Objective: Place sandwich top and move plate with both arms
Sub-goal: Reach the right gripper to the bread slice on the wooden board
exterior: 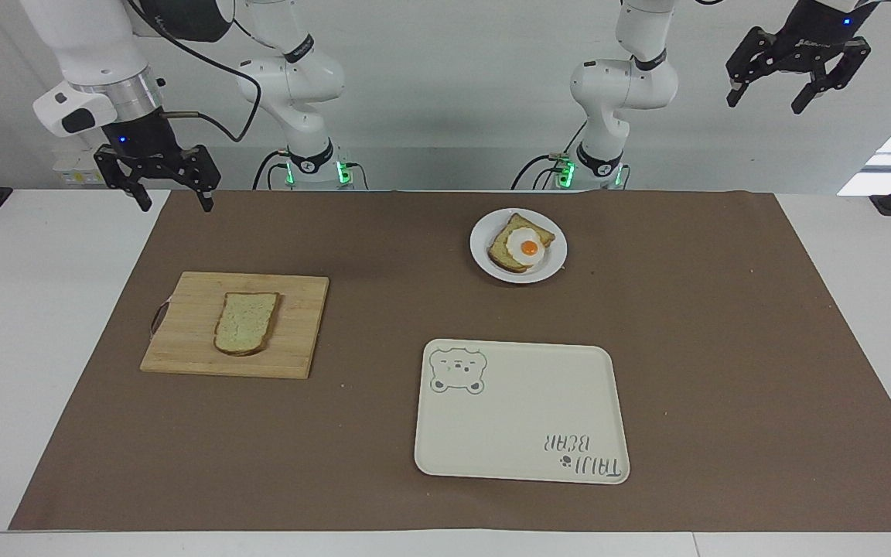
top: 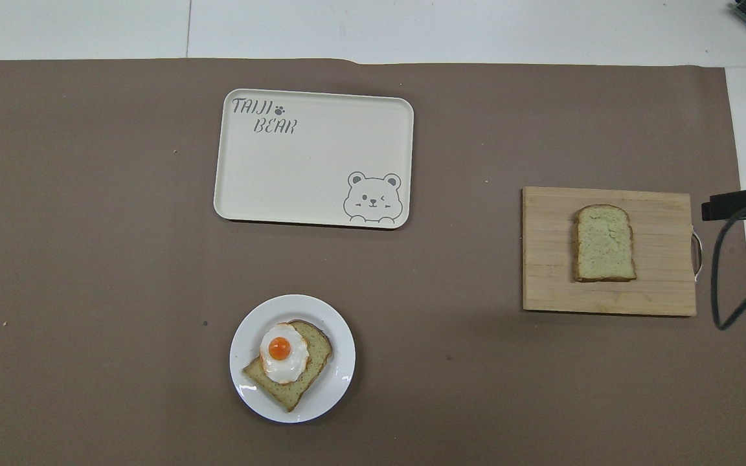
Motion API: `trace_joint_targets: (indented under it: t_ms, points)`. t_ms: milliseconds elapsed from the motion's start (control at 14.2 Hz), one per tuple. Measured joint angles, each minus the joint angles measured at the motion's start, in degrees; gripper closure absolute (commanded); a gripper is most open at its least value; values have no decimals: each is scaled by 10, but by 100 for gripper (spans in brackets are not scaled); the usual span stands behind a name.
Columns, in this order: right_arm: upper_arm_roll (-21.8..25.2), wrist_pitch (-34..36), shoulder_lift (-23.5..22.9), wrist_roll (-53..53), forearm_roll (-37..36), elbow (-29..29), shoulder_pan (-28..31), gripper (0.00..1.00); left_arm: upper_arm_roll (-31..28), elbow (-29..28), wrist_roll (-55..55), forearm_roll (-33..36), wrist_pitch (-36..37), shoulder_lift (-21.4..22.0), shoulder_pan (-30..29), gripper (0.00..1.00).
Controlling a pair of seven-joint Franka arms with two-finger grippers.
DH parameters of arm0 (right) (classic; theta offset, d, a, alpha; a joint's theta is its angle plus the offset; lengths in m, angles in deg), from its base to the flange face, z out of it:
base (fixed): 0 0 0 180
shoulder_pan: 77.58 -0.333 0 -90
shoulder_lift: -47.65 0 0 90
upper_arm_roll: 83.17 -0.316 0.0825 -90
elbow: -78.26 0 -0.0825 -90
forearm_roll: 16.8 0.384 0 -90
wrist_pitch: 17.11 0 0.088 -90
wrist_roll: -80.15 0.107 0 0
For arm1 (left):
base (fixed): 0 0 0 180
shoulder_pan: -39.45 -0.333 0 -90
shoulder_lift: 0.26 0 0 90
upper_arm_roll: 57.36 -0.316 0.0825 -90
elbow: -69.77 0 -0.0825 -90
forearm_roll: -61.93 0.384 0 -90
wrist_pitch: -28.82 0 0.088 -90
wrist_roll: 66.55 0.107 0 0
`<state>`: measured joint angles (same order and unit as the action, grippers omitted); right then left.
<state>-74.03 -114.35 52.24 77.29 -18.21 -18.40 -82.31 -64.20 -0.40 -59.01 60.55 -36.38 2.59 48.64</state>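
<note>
Sandwich top (exterior: 245, 322): plain tan slice, brown crust, flat on cutting board (exterior: 298, 333), below right fingers (exterior: 206, 203), apart. Plate (exterior: 484, 259): small, round, white, carrying egg-topped bread (exterior: 501, 246), well apart from both fingers.

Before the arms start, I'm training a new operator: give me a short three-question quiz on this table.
1. True or false: the sandwich top lies on the wooden cutting board.
2. What sits on the bread slice on the plate? A) cheese B) a fried egg C) nothing
3. Fill in: the bear tray lies ____ from the robots than the plate.

Both the right gripper and the left gripper are raised and open, holding nothing.

Key: 1 true; 2 B; 3 farther.
</note>
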Motion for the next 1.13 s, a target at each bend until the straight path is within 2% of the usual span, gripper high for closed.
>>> trace_joint_targets:
  t_ms: [141, 353, 777, 1130]
  points:
    - [0, -20, -3, 0, 7, -21, 5, 0, 0, 0, 0, 0, 0, 0, 0, 0]
    - [0, -103, -17, -3, 35, -78, 6, 0, 0, 0, 0, 0, 0, 0, 0, 0]
    - [2, -194, -99, -129, 79, -120, 33, 0, 0, 0, 0, 0, 0, 0, 0, 0]
    - [3, -271, -114, -184, 125, -198, 69, 0, 0, 0, 0, 0, 0, 0, 0, 0]
